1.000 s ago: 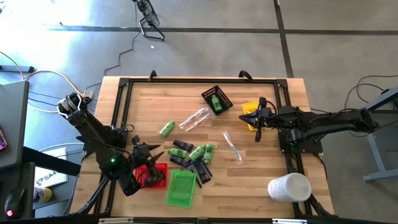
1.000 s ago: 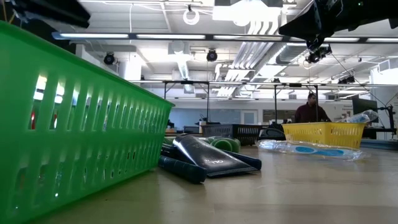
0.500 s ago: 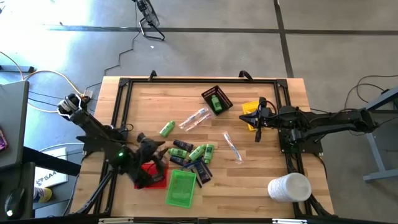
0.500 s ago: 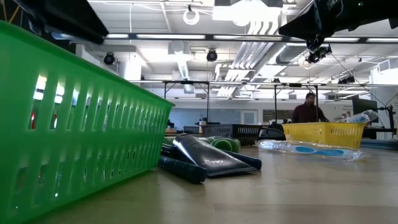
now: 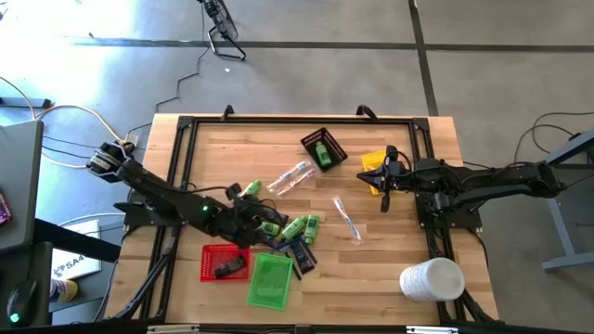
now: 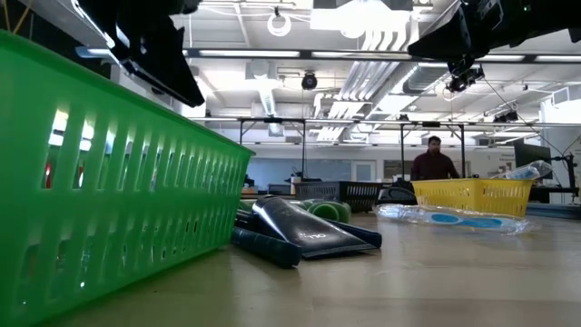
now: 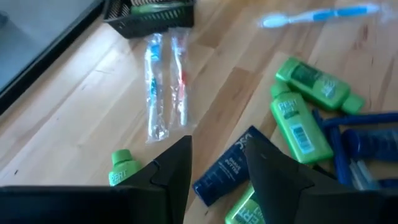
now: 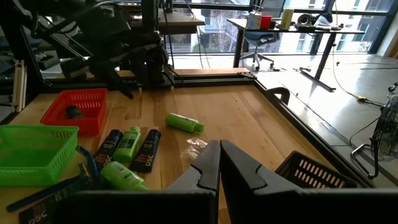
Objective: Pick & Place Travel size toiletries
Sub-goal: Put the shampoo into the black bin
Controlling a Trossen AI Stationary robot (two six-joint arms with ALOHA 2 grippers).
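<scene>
We hold the left gripper with fingers apart above a dark blue flat plastic tube in the central pile — crowding bright green plastic bottles may be dragged along. The right gripper waits, fingers together.

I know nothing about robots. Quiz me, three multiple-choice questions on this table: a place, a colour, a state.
1. The left jaws hover over: A) the toiletries pile B) the white cylinder C) the yellow tray.
2. The tray holding a green bottle is: A) red B) black C) yellow.
3. The right jaws are: A) shut B) wide open C) gripping a toothbrush.
Answers: 1 A, the high view shows them above the pile. 2 B, the bottle lies in the black tray. 3 A, they are closed together, empty.
</scene>
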